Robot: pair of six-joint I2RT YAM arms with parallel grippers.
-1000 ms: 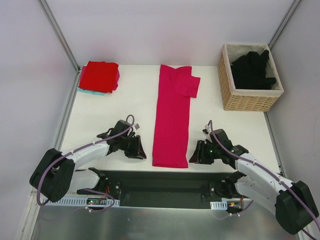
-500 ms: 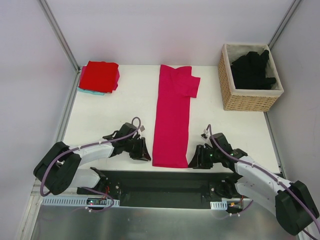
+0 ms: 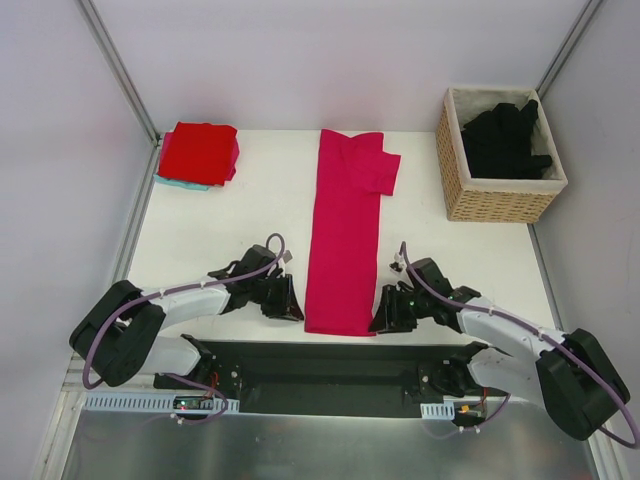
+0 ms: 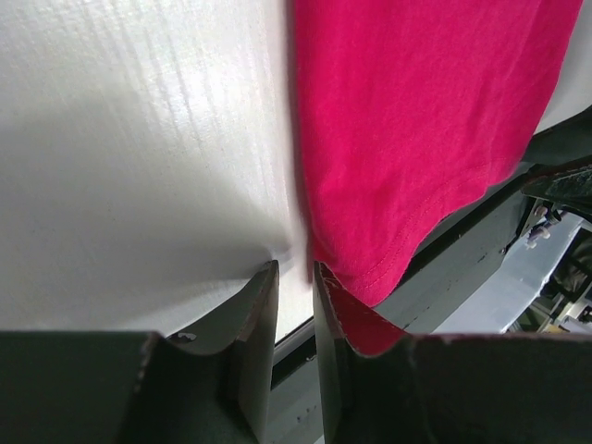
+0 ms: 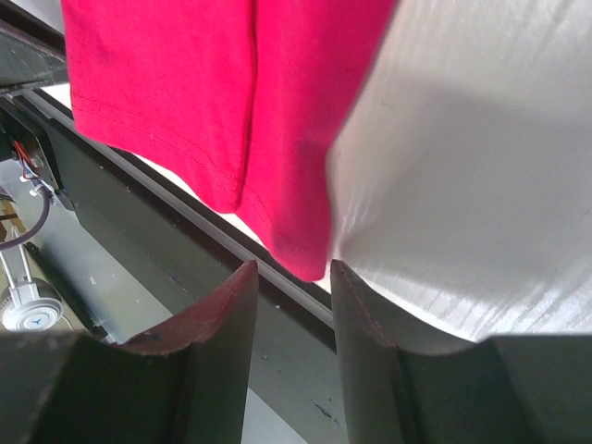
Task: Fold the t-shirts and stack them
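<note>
White table [image 3: 220, 230]: magenta t-shirt [image 3: 345, 235] lies long axis near-far, sleeve end far; left gripper [image 3: 297, 311] narrowly parted, right gripper [image 3: 376, 323] wider, both at hem corners.

The left gripper [image 3: 292, 303] and right gripper [image 3: 379, 318] flank the near end of a long t-shirt [image 3: 345, 235] on the table [image 3: 220, 225], with a folded stack [image 3: 200, 152] far left and a basket [image 3: 452, 165] of shirts [image 3: 505, 140] far right.

No legible text — no labels anywhere.
</note>
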